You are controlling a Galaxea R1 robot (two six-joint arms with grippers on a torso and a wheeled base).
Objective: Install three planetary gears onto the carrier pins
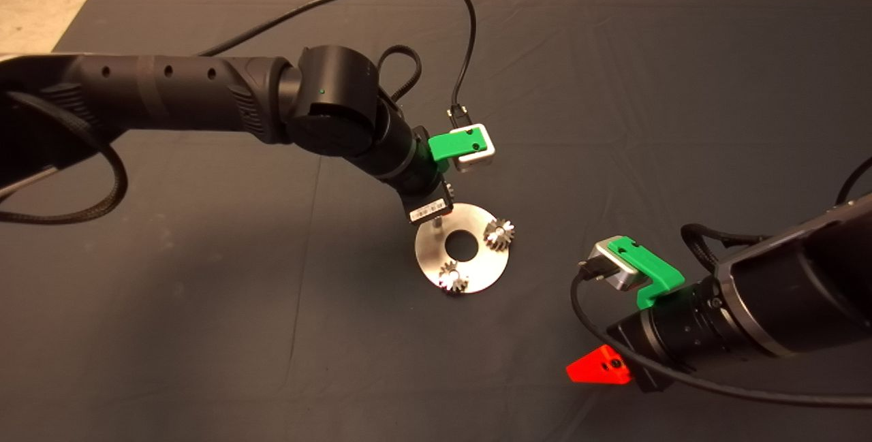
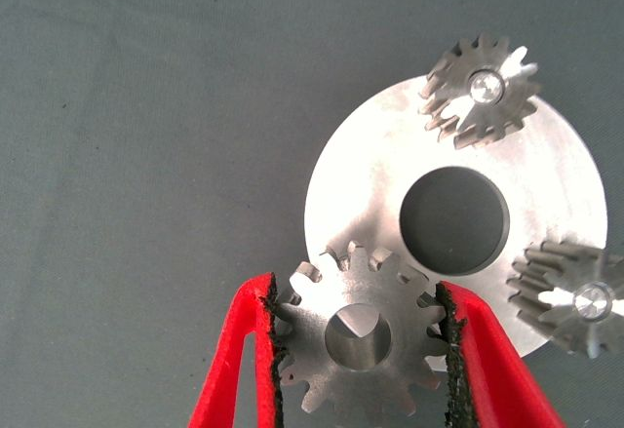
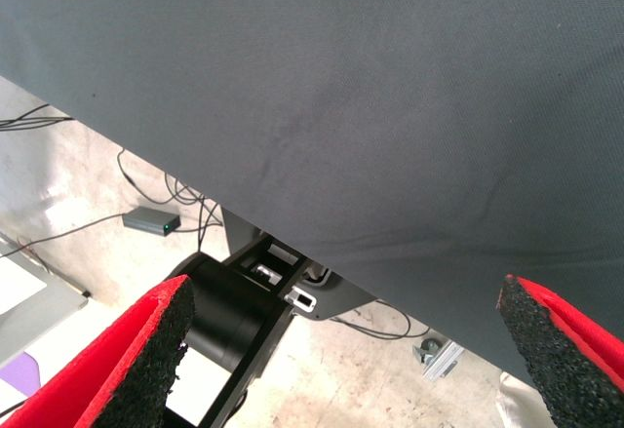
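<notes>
A: Where's the 3rd gear?

B: In the left tool, clamped by its toothed rim btwn the two black pads. It hangs over the disc edge, right abt where the one bare pin stands. Gripped by the rim so the centre bore stays free, I'd say; it has to drop over the pin.

A: Lined up?

B: Close. Wrist view shows something pale through the bore, prob. the disc's surface at its edge, but can't tell if the pin's centred.

A: Other two?

B: Seated, one gear on the disc's far-right pin, one gear at the near edge. Pin tips show through both.

A: Materials?

B: Gears: matte grey metal, straight chunky teeth. Disc: flat, shiny, big centre hole. The mat on the counter is dark cloth, slightly creased. Pads look rough and foamy, fingers are smooth red plastic.

A: Right arm?

B: Right tool parked low right, fingers spread wide, holding nothing.
</notes>
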